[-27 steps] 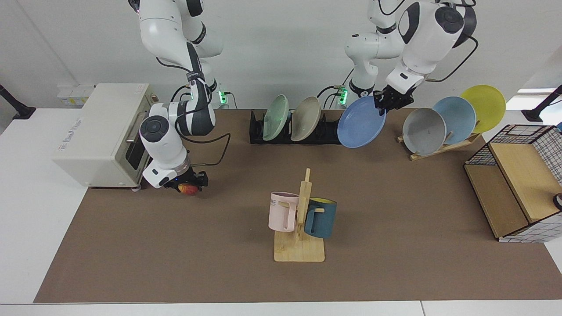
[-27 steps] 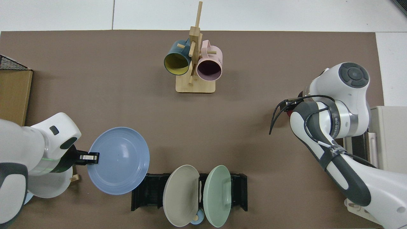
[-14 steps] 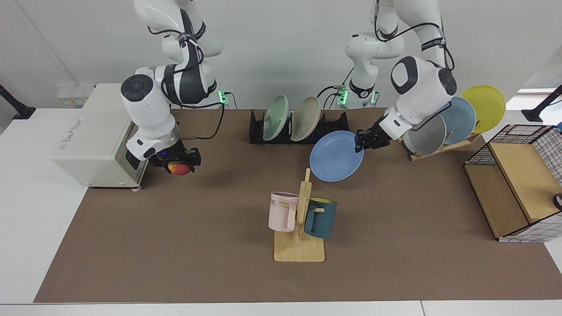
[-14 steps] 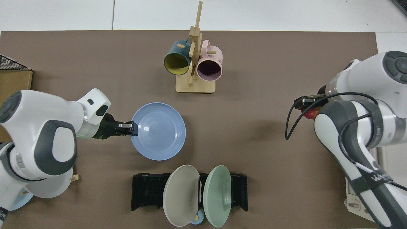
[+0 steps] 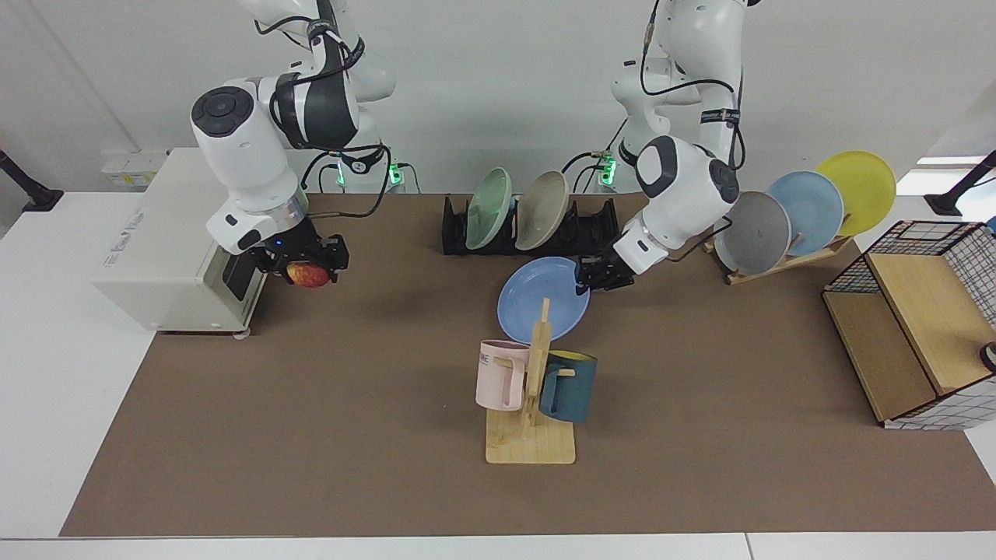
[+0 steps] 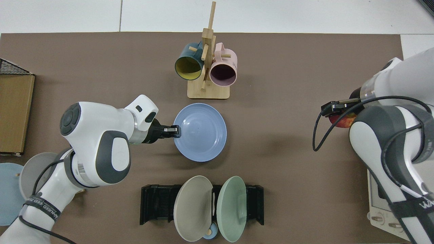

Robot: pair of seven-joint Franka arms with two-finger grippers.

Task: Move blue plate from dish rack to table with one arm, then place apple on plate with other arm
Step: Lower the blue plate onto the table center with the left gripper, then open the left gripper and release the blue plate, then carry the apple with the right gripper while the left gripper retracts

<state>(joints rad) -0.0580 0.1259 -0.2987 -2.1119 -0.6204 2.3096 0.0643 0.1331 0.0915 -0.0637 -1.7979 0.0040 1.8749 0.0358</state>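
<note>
Two arms are engaged, and step one, moving the plate, is nearly complete. At the facing view's left, the right gripper (image 5: pixel 310 268) hangs beside the toaster oven (image 5: pixel 175 241), above the table (image 5: pixel 311 435), jaws pinching the apple (image 5: pixel 308 274). At centre, the left gripper (image 5: pixel 593 278) has its jaws clamped on the rim of the blue plate (image 5: pixel 537 299), near-level between the dish rack (image 5: pixel 580 233) and the mug stand (image 5: pixel 533 404). Next move, by judgement: set the plate flat, release, then bring the apple over.
</note>
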